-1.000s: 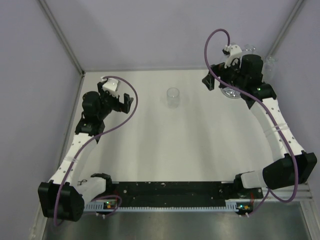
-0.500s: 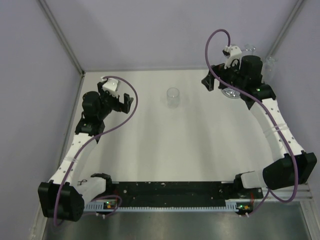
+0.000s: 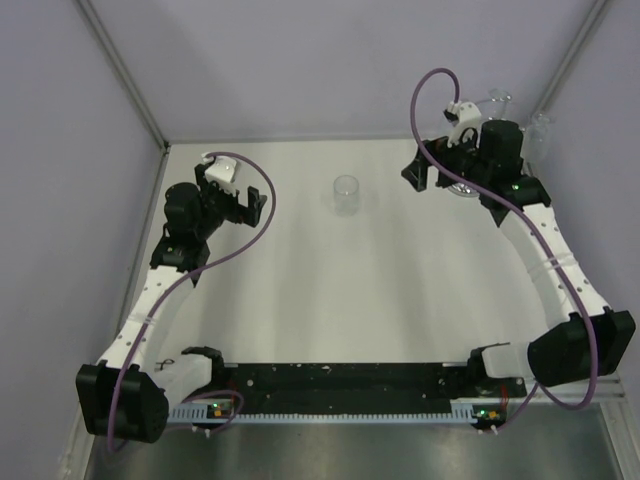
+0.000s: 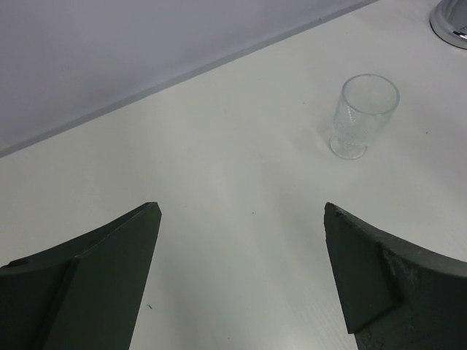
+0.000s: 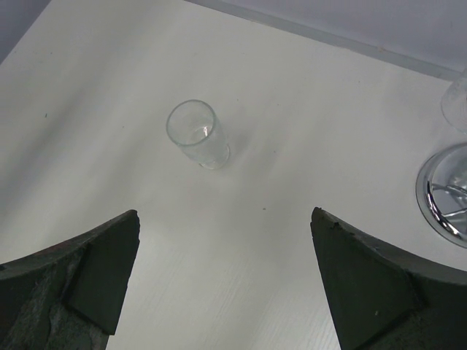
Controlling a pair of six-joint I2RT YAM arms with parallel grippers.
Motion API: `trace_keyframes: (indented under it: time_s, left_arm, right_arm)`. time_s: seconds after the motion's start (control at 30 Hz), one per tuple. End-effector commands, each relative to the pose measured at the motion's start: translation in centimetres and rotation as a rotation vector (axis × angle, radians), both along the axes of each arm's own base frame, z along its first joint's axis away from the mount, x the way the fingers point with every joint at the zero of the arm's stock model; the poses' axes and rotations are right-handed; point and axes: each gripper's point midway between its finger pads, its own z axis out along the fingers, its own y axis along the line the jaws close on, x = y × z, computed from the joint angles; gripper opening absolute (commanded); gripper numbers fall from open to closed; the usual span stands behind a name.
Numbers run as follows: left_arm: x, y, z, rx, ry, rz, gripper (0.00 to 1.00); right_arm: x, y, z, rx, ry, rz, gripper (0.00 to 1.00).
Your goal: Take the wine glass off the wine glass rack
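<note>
My left gripper [image 4: 241, 211] is spread wide with nothing between its 2 fingers, over the left of the table [image 4: 219, 146]. My right gripper [image 5: 222, 215] is just as wide and empty, near the far right corner. The wine glass rack [image 5: 444, 195] stands just beside it, only its shiny round base showing. At least 2 wine glasses show just beyond that base; I cannot tell how they hang. 1 clear glass [image 3: 346, 192] stands upright mid-table, apart from both grippers.

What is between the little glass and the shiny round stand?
Only bare white table lies between the little glass and the shiny base; the right wrist view shows it.
</note>
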Motion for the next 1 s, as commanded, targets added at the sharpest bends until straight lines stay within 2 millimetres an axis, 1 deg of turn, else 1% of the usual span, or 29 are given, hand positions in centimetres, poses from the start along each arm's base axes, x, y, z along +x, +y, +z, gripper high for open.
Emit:
trace_keyframes:
  time_s: [0.0,0.13,0.33,0.47,0.57,0.6,0.63,0.67,0.7,0.77,0.83,0.97]
  left_arm:
    - [0.2,-0.2,3.1,-0.018,-0.087,-0.007,0.99]
    - [0.2,-0.2,3.1,-0.018,-0.087,-0.007,0.99]
    - [0.2,-0.2,3.1,-0.018,-0.087,-0.007,0.99]
    - [0.2,-0.2,3.1,-0.018,-0.087,-0.007,0.99]
    - [0.2,-0.2,3.1,-0.018,-0.087,-0.007,0.99]
    - [-3.6,0.4,27.8,-0.024,-0.672,0.021,0.98]
    - [-2.2,0.2,24.2,0.006,-0.596,0.016,0.98]
    - [-2.0,0.2,20.7,0.026,-0.518,0.011,0.98]
    - [-2.0,0.2,17.9,0.046,-0.461,0.005,0.98]
    - [-2.0,0.2,17.8,0.047,-0.460,0.005,0.98]
    - [-2.0,0.2,17.8,0.047,-0.460,0.005,0.98]
    - [-2.0,0.2,17.8,0.047,-0.460,0.005,0.98]
  right_arm:
    - [-1.1,0.1,3.1,0.020,-0.093,0.014,0.99]
    - [-1.5,-0.1,3.4,0.011,-0.108,0.017,0.99]
    - [-2.1,-0.2,2.5,0.005,-0.085,0.017,0.99]
    - [-2.5,-0.5,2.2,-0.024,-0.104,0.025,0.99]
    - [-2.7,-0.7,1.3,-0.030,-0.094,0.018,0.99]
    - [-2.8,-0.7,0.9,-0.030,-0.089,0.018,0.99]
    - [-2.8,-0.8,0.7,-0.029,-0.087,0.012,0.99]
    - [-2.8,-0.7,0.2,-0.024,-0.076,0.010,0.99]
    - [-3.0,-0.6,-0.3,-0.019,-0.065,0.014,0.99]
    - [-3.1,-0.5,-1.2,-0.015,-0.045,0.021,0.99]
    - [-3.2,-0.3,-1.6,0.009,-0.020,0.014,0.99]
    - [-3.4,-0.5,-1.5,0.001,-0.021,0.014,0.99]
